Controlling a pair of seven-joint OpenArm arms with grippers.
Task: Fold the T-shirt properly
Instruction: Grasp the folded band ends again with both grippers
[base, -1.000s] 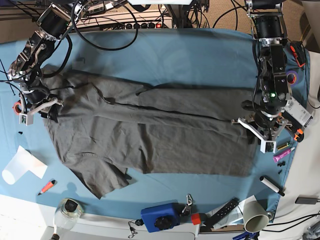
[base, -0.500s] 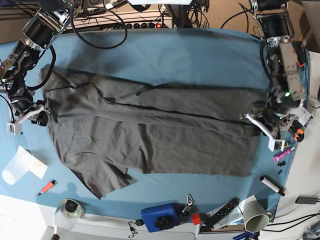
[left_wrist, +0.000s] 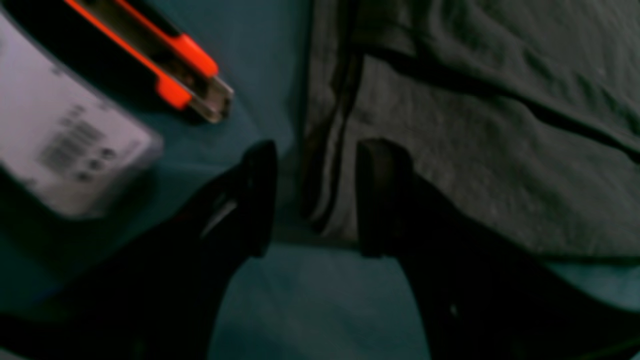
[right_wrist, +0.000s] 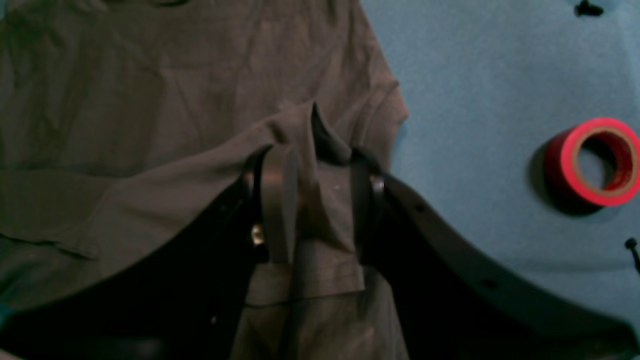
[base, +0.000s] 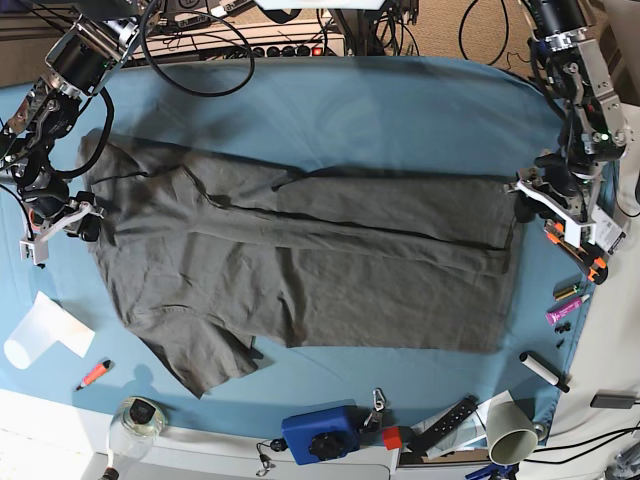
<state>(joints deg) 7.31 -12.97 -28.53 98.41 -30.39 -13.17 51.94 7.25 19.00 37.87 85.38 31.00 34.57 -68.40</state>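
Observation:
The dark grey T-shirt (base: 300, 260) lies spread on the blue table cloth (base: 400, 110), with one sleeve toward the front left. My right gripper (base: 82, 222) is at the shirt's left edge. In the right wrist view the right gripper (right_wrist: 317, 210) is part open around a tented fold of the shirt (right_wrist: 150, 100). My left gripper (base: 545, 197) is at the shirt's upper right corner. In the left wrist view the left gripper (left_wrist: 320, 200) is open, and the shirt's edge (left_wrist: 475, 150) lies flat between its fingers.
An orange box cutter (left_wrist: 165, 65) and a white labelled box (left_wrist: 65, 140) lie beside the left gripper. A red tape roll (right_wrist: 592, 160) lies near the right gripper. Along the front are white paper (base: 45, 330), an orange marker (base: 95, 373), a blue device (base: 320, 432) and a paper cup (base: 510, 430).
My left gripper moved from the shirt's lower right edge back to its upper right corner. My right gripper stayed at the shirt's left edge.

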